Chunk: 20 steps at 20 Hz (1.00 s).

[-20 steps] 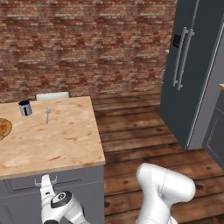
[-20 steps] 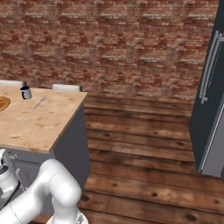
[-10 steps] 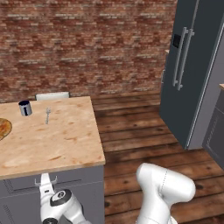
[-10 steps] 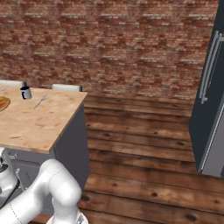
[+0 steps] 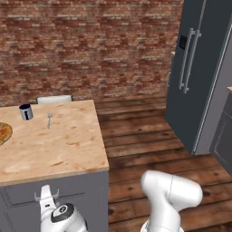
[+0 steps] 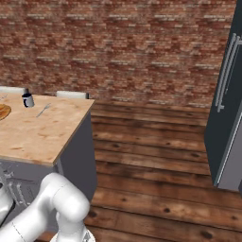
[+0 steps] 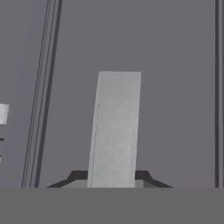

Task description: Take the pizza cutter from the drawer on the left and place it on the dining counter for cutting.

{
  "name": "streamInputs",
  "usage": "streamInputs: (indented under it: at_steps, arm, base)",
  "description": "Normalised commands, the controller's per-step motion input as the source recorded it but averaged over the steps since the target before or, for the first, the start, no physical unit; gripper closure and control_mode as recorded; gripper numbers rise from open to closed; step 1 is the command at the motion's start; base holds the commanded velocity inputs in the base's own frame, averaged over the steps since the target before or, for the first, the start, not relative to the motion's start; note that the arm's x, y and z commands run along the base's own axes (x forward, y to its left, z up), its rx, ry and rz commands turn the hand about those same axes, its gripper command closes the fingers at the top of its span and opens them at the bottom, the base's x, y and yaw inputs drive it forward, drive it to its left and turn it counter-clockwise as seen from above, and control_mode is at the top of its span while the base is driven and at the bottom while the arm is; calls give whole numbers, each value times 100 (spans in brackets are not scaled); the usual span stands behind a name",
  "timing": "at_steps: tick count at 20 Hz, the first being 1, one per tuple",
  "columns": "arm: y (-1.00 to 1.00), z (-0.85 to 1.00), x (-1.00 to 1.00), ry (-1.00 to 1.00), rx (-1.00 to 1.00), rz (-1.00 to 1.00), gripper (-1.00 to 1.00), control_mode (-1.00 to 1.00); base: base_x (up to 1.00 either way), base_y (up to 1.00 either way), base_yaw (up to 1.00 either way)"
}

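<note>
Clamping the short silver bar handle, the two-finger gripper is set to pull the dark grey drawer front under the pale wood-grain dining counter's near edge; pizza cutter presumably inside.

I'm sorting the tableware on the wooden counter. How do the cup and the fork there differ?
The cup is whitish-silver and dark blue and stands upright; the fork is pale silver and lies flat. The cup is squat and round, while the fork is long and thin. The cup sits nearer the counter's far edge than the fork. Both rest on that counter, close together.
</note>
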Motion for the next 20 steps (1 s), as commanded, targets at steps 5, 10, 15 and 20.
streamInputs:
  at_steps: [5, 10, 15, 20]
  arm:
    - [0, 0, -100, 0, 0, -2, 100, -100]
    - [0, 0, -94, 0, 0, -2, 100, -100]
    - [0, 0, -85, 0, 0, -1, 100, -100]
    - [0, 0, -84, 0, 0, -1, 100, -100]
  base:
    - [0, 0, 0]
    - [0, 0, 0]
    - [0, 0, 0]
    - [0, 0, 0]
